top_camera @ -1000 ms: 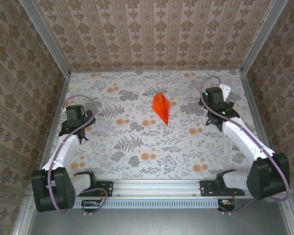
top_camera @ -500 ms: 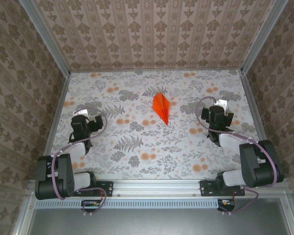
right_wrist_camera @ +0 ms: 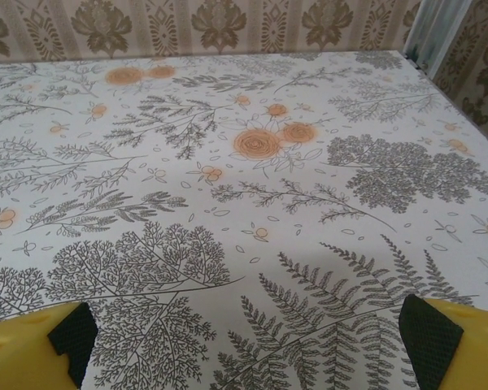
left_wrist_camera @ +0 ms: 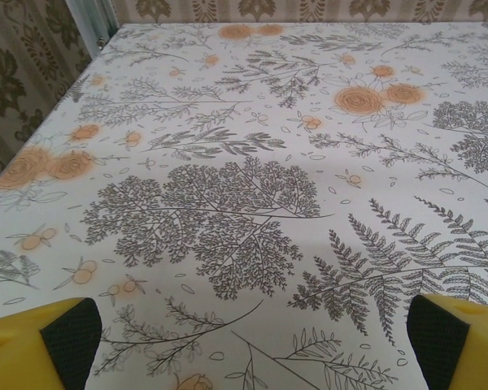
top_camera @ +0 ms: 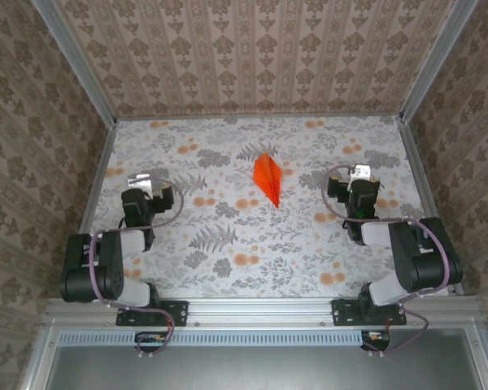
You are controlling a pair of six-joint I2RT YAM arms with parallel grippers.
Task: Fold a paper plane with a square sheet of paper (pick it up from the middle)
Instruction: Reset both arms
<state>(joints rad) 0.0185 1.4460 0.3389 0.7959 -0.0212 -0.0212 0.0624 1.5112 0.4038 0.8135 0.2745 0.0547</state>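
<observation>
The orange square sheet of paper lies folded into a narrow pointed paper plane (top_camera: 268,179) on the flower-printed table, a little behind the middle, with its tip toward the near edge. My left gripper (top_camera: 143,185) hovers low at the left side, well apart from the plane. In the left wrist view its yellow fingers (left_wrist_camera: 41,345) stand wide, so the left gripper (left_wrist_camera: 252,345) is open over bare printed cloth. My right gripper (top_camera: 359,175) sits at the right side, somewhat nearer to the plane. The right gripper (right_wrist_camera: 248,341) is open too, with nothing between its pads (right_wrist_camera: 429,337).
Patterned walls (top_camera: 252,57) close the table in at the back and both sides, with metal posts (top_camera: 73,61) at the corners. An aluminium rail (top_camera: 260,309) runs along the near edge between the two arm bases. Both arms are folded close to their bases.
Both arms have folded back toward their bases and their grippers have drawn slightly inward. The paper plane has not moved. Both grippers stay open.
</observation>
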